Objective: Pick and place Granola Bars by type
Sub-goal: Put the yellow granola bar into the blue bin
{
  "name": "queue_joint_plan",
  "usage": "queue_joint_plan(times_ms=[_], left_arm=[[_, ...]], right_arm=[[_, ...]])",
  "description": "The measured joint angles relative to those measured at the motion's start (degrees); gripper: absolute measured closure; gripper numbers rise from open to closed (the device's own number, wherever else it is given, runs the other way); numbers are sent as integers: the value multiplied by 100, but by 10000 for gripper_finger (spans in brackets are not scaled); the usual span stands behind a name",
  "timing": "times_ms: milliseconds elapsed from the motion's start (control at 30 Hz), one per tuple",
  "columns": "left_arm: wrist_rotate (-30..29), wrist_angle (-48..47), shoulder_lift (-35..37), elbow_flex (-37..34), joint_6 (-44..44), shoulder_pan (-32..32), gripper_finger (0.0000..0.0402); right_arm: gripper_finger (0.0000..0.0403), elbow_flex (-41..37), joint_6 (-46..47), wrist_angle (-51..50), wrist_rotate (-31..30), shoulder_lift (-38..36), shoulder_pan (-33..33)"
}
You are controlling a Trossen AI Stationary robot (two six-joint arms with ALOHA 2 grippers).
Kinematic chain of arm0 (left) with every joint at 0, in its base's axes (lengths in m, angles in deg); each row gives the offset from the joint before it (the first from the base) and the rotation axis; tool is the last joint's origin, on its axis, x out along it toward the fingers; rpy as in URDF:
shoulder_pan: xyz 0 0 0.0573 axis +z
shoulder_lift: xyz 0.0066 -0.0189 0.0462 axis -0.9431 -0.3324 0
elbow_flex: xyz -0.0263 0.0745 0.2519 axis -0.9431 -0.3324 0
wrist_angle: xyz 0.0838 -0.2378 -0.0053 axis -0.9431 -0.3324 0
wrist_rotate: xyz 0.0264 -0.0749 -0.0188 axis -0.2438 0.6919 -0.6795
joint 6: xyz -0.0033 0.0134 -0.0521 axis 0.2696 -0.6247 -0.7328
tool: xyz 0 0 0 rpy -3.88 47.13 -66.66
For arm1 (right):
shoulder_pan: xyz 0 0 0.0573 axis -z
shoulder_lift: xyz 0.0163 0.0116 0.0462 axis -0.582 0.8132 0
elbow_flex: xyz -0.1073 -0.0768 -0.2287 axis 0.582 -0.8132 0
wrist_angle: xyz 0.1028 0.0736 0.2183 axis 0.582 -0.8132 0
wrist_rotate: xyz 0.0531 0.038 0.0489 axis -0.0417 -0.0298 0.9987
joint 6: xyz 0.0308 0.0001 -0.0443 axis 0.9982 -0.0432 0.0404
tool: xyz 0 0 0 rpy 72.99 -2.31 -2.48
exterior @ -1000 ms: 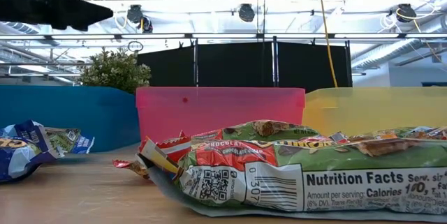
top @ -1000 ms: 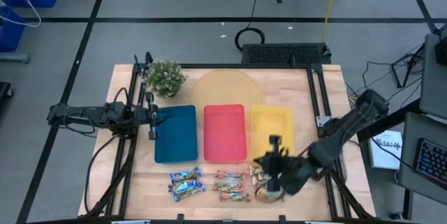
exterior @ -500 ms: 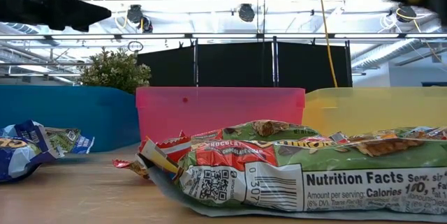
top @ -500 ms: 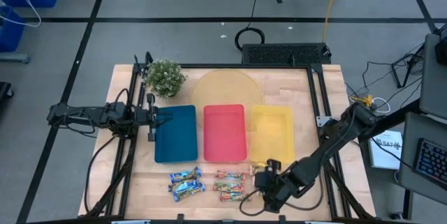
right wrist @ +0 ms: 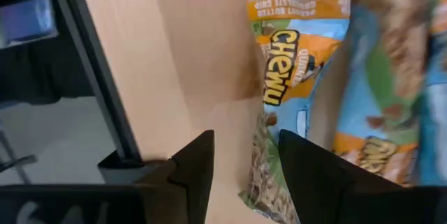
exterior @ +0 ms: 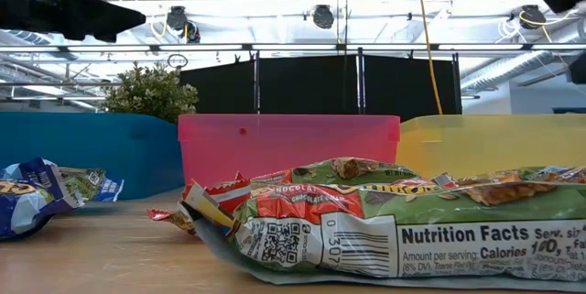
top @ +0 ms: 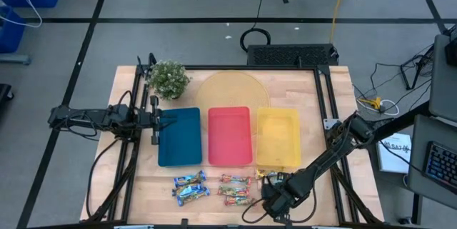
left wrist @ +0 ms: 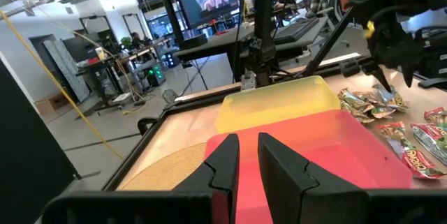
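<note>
My right gripper hangs low over the front right part of the table, directly above the orange-teal granola bars that lie just in front of the yellow tray. Its two fingers stand apart, with one orange-teal bar showing lengthwise in the gap between them — nothing is pinched, and whether the fingertips touch the wrapper I cannot tell. Further wrappers of the same kind lie just beside that bar, overlapping one another. My left gripper waits at the left edge of the table, beside the blue tray and pointing across it; its fingers are nearly together with a narrow gap between them, and they hold nothing. The three trays sit side by side across the middle of the table: blue, then the red tray, then yellow towards the right edge. Along the front edge the bars lie in three groups — the blue-white granola bars in front of the blue tray, the red-brown granola bars in front of the red tray, and the orange-teal ones at the right. None is seen inside a tray. A potted plant stands at the back left corner, and a pale round board lies behind the red tray.
</note>
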Motion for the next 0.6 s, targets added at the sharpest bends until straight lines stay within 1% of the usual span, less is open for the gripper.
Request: queue_joint_plan(times_ms=[33, 100, 233, 300, 600], left_arm=[[0, 0, 0, 0, 0, 0, 339], [0, 0, 0, 0, 0, 0, 339], [-6, -80, 0, 0, -112, -1, 339], [-7, -114, 0, 0, -138, -1, 339], [-59, -78, 0, 0, -11, -1, 339]], right_arm=[[248, 0, -5, 27, 68, 10, -10], [248, 0, -100, 32, 20, 30, -34], [248, -68, -662, 26, -474, 72, -77], [248, -203, -790, 101, -535, 79, -63], [248, -783, -579, 643, -527, 37, -56]])
